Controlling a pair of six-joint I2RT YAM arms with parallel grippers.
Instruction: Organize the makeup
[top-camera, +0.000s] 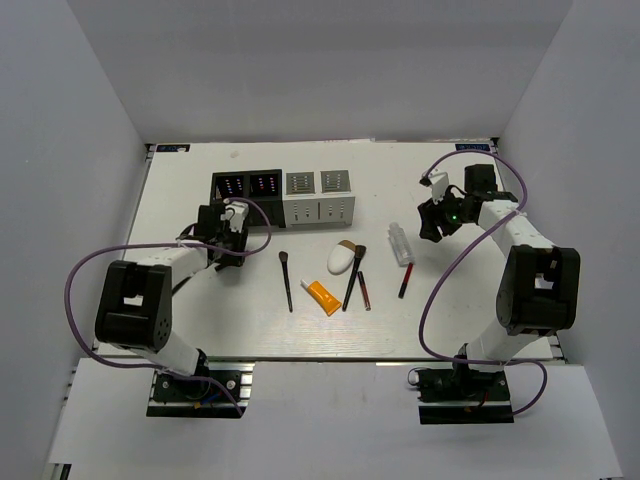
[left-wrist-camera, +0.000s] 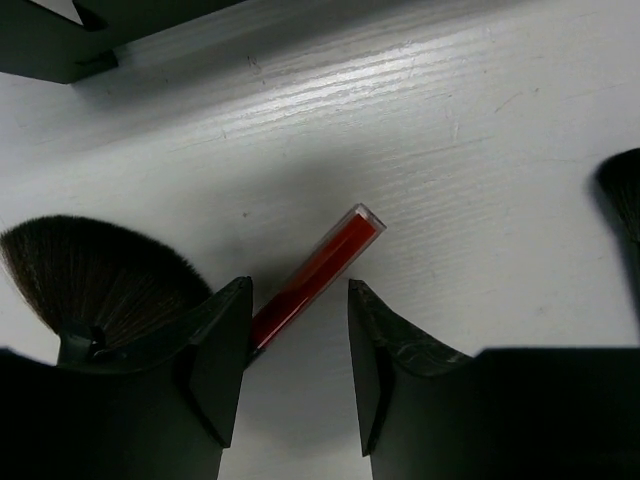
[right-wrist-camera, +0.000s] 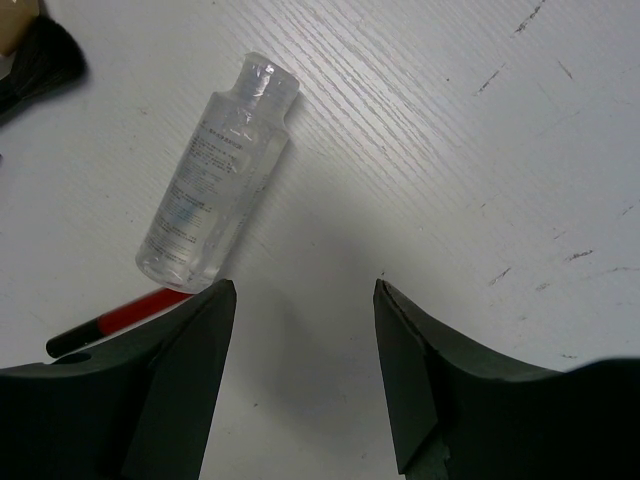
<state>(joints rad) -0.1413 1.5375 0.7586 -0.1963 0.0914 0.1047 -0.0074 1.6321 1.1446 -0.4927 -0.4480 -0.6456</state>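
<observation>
L gripper (left-wrist-camera: 300, 300) low over red tube (left-wrist-camera: 322, 262) (jaws apart).

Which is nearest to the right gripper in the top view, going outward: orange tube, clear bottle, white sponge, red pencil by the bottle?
From the right gripper:
1. clear bottle, just left of it.
2. red pencil, toward the arm bases.
3. white sponge, mid-table.
4. orange tube, farthest, left of centre.

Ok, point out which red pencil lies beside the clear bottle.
The right-hand pencil, at the base of the clear bottle; the other pencil lies beside the black-handled brush.
</observation>
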